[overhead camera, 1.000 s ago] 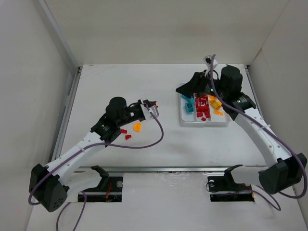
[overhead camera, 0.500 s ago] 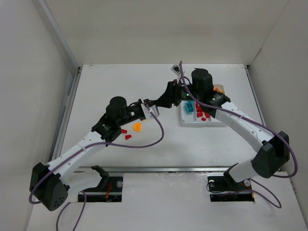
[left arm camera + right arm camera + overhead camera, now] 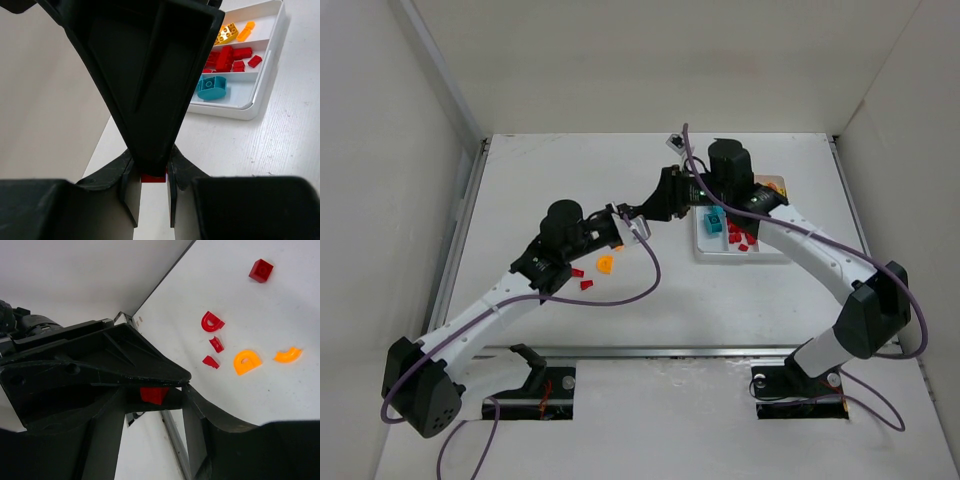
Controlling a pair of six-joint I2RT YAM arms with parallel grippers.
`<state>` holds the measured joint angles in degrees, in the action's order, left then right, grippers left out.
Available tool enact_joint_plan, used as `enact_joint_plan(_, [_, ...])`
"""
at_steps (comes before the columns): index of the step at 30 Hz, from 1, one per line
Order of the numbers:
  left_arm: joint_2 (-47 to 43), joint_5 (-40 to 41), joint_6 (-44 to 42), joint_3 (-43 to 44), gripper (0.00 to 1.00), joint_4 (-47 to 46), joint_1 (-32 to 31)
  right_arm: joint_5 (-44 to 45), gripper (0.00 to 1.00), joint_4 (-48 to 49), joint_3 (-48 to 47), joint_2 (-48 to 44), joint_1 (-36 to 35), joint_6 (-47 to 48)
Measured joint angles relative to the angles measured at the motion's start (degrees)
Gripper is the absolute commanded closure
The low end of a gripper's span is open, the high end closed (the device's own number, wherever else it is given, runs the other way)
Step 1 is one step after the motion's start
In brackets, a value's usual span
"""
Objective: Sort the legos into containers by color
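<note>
Left fingers (image 3: 127, 192) are clamped on a red brick (image 3: 153, 177), holding it in the air above the middle of the tabletop (image 3: 520, 180), just left of the tray (image 3: 775, 258). The right gripper (image 3: 150, 412) meets the left gripper (image 3: 632, 225) tip to tip. In its own wrist view the right fingers (image 3: 195, 420) stand apart on either side of the brick and, as far as I can tell, do not touch it. The step in hand looks like a handover from left to right.

The tray lies toward the right edge. It has a teal piece (image 3: 211, 87) in its left compartment, reds (image 3: 230, 57) in the middle and orange (image 3: 227, 32) in the right. Loose legos (image 3: 595, 270), red and orange, lie on the tabletop beside the left arm, left of centre.

To do the handover well, the right fingers should close only on the part of the brick that stands clear of the left tips. That part is small, so the approach must be square and centred. A skewed pinch could catch the left fingertips or flick the brick away. The left gripper should let go only once the right grip is firm, and then back straight off so it does not drag the brick. From there the brick belongs in the middle compartment with the other reds, and a low release would keep it from bouncing over a divider.
</note>
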<state>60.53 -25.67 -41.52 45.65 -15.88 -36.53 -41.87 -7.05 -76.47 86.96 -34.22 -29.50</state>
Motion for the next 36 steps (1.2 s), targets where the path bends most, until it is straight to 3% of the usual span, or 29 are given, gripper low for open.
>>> enact_joint_plan(1, [0.0, 0.3, 0.0, 0.0, 1.00, 0.0, 0.1, -0.1, 0.51, 0.0, -0.3, 0.4, 0.0, 0.0])
enact_joint_plan(3, [0.0, 0.7, 0.0, 0.0, 1.00, -0.2, 0.3, -0.2, 0.66, -0.1, -1.2, 1.2, 0.0, 0.0])
enact_joint_plan(6, [0.1, 1.6, 0.0, 0.0, 1.00, -0.3, 0.6, -0.5, 1.00, -0.1, -2.0, 1.8, 0.1, 0.2])
enact_joint_plan(8, [0.0, 1.7, 0.1, -0.2, 1.00, -0.3, 0.7, -0.3, 1.00, -0.3, -2.2, 1.9, 0.0, 0.2])
enact_joint_plan(11, [0.0, 1.7, 0.3, -0.2, 0.59, -0.5, 0.7, -0.2, 1.00, -0.2, -2.2, 1.9, 0.0, 0.2])
enact_joint_plan(21, [0.1, -0.9, 0.5, -0.2, 0.03, -1.0, -0.2, -0.5, 1.00, 0.0, -2.2, 1.9, -1.0, -1.0])
enact_joint_plan(28, [0.0, 1.6, 0.5, -0.2, 0.00, 1.8, -0.2, 4.3, 1.00, -2.6, 1.0, 1.1, 6.8, -2.1])
enact_joint_plan(32, [0.0, 6.6, 0.3, -0.4, 0.00, 5.9, -0.2, 19.6, 1.00, -12.6, 1.3, 1.1, 13.9, 1.6])
enact_joint_plan(36, [-1.1, 10.9, -1.1, -3.6, 0.00, 9.7, -0.2, 34.5, 1.00, -22.1, 1.3, 1.2, 16.6, 6.0])
